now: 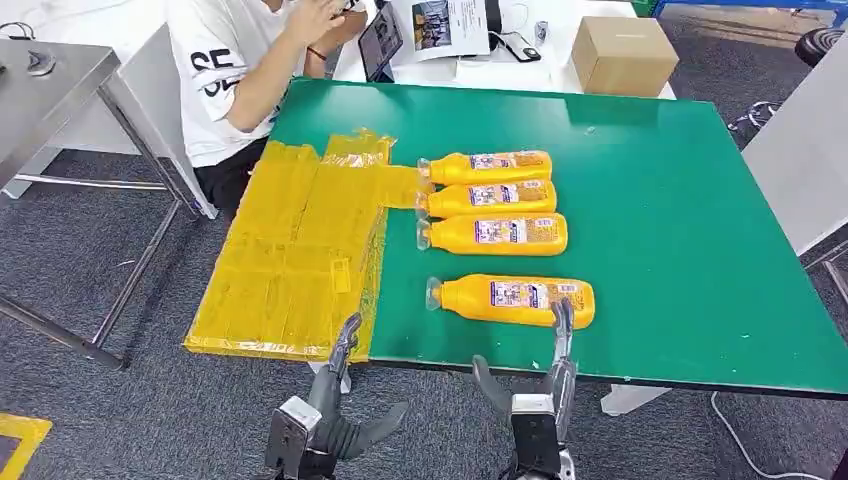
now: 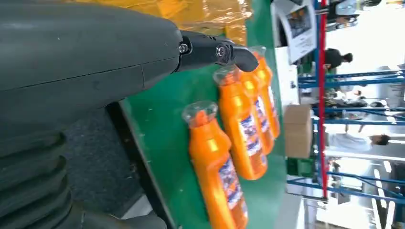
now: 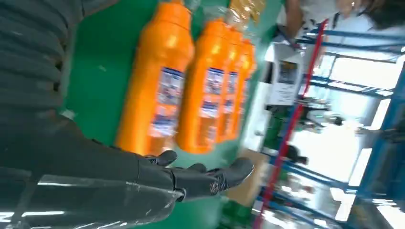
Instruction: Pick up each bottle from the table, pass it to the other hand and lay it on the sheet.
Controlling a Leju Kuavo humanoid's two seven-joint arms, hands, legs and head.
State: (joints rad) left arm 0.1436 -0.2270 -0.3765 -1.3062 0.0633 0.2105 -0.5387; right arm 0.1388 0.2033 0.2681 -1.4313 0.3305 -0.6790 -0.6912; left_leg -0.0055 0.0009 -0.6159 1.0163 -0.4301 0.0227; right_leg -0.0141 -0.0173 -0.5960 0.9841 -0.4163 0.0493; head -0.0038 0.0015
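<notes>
1. Four orange bottles lie on their sides on the green table (image 1: 700,250), caps pointing toward the yellow sheet (image 1: 290,250). The nearest bottle (image 1: 512,299) sits a bit apart from the other three (image 1: 492,198), which are packed side by side, so I'd say it's the one to go for first
2. The right hand (image 1: 545,385) is at the near table edge with its fingers (image 1: 562,320) spread and holding nothing; one fingertip reaches up to the base end of that nearest bottle. Can't tell whether it's actually touching
3. The left hand (image 1: 335,395) is also spread and holding nothing, parked near the sheet's front corner, which looks like a decent spot to wait for the pass
4. For a good grab, I'd wrap the right hand around the bottle's body near the label, not the very end, so there's room left for the other hand to take it
5. It's round and lying down, so a nudge could roll it; close on it squarely
6. A person (image 1: 240,70) sits at the far side, well clear
</notes>
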